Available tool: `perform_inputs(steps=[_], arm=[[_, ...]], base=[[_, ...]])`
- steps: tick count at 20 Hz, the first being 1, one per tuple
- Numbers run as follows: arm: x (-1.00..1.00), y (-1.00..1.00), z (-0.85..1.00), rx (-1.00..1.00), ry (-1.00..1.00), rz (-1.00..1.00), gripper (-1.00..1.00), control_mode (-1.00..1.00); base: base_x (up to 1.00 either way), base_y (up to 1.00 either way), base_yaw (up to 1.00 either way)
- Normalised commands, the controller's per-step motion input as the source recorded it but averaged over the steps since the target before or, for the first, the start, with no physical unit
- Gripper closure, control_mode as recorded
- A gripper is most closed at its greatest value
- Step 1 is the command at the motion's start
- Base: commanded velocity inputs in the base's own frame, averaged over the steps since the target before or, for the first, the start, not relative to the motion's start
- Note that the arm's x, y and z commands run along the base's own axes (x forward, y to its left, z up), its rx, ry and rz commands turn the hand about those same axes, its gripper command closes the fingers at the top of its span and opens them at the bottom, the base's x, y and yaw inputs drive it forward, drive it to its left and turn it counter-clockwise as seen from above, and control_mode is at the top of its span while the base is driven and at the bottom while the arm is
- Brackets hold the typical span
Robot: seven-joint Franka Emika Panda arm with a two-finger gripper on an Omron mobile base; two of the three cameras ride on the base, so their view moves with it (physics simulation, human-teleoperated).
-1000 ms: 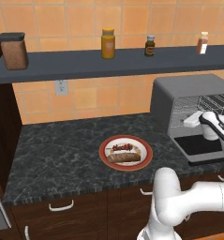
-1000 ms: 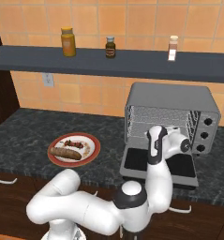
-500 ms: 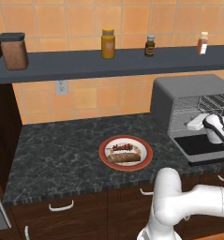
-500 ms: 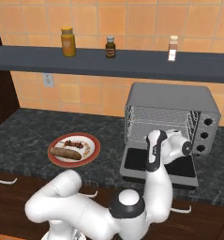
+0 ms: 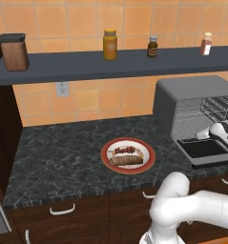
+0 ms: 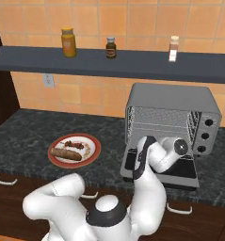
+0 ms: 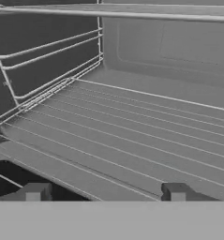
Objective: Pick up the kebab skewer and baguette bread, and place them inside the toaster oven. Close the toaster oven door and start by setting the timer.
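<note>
My jaws stand wide apart and empty at the mouth of the toaster oven (image 6: 172,113), over its dropped door (image 5: 201,148), facing the wire rack (image 7: 132,136). The skewer (image 5: 124,150) and baguette (image 5: 126,160) lie side by side on the plate (image 5: 149,157) on the surface (image 5: 58,157).

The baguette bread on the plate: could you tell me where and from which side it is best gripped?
Grip the baguette bread at mid-length, coming straight down from above, jaws across its narrow width. It lies flat along the plate front, the kebab skewer just behind.
</note>
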Motion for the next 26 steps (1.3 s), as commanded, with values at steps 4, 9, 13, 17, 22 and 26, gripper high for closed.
perform_inputs(steps=[4, 9, 13, 17, 22, 26], arm=[[-1.0, -0.3, -1.0, -0.09, 0.38, -0.14, -1.0, -1.0], [-1.0, -0.36, -0.95, -0.09, 0.45, -0.1, -1.0, -1.0], [-1.0, -0.32, 0.42, -0.01, 0.29, -0.02, -1.0, -1.0], [-0.97, 0.02, 1.0, 0.0, 0.08, 0.0, -1.0, -1.0], [-0.75, 0.7, 0.7, 0.02, 0.05, 0.0, -1.0, -1.0], [-0.47, 1.0, 0.26, 0.03, 0.05, 0.0, -1.0, -1.0]], base=[[0.0, 0.0, 0.0], [0.0, 0.0, 0.0], [0.0, 0.0, 0.0], [0.0, 0.0, 0.0], [0.0, 0.0, 0.0], [0.0, 0.0, 0.0]])
